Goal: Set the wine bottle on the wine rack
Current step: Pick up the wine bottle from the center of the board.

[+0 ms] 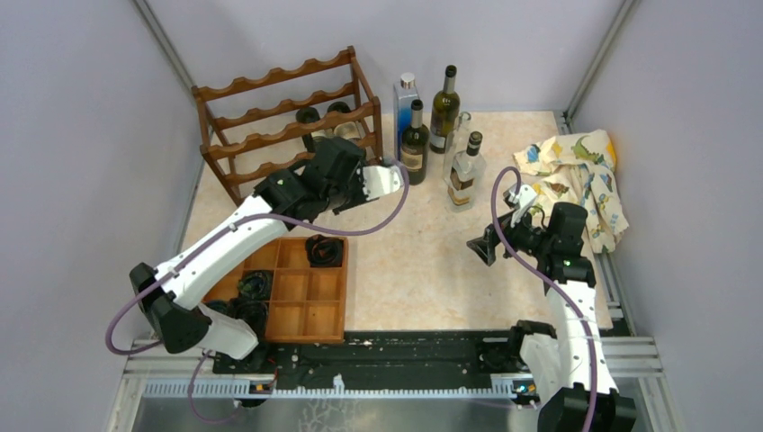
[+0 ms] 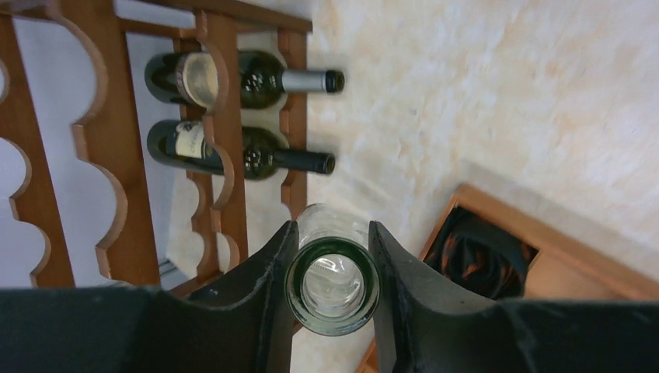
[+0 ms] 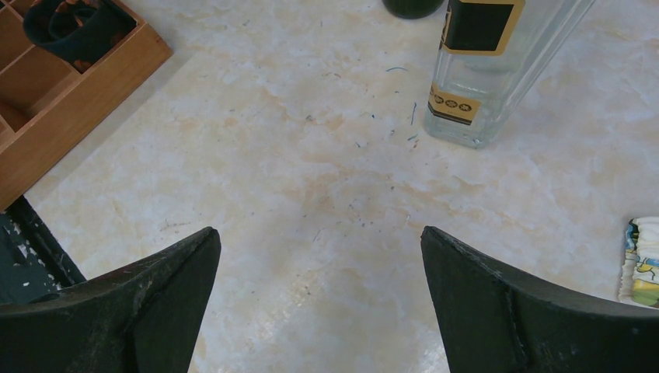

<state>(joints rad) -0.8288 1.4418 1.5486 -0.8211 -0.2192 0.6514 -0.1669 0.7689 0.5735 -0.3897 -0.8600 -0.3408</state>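
Left jaws grip glass wine bottle (image 2: 332, 284) by scalloped rack (image 2: 128, 249); right jaws spread, empty.

You have one wine rack (image 1: 292, 129). You have eight bottles: two lying in that rack, an upper bottle (image 2: 260, 79) and a lower bottle (image 2: 264, 154), one held bottle (image 2: 332, 284), and five standing bottles (image 1: 415, 148) at the back, one partly hidden. You also have one compartment tray (image 1: 310, 310) with at least two black bundles (image 1: 324, 249), one printed cloth (image 1: 576, 166), and two grippers, the left gripper (image 2: 332, 227) and the right gripper (image 3: 319, 231).
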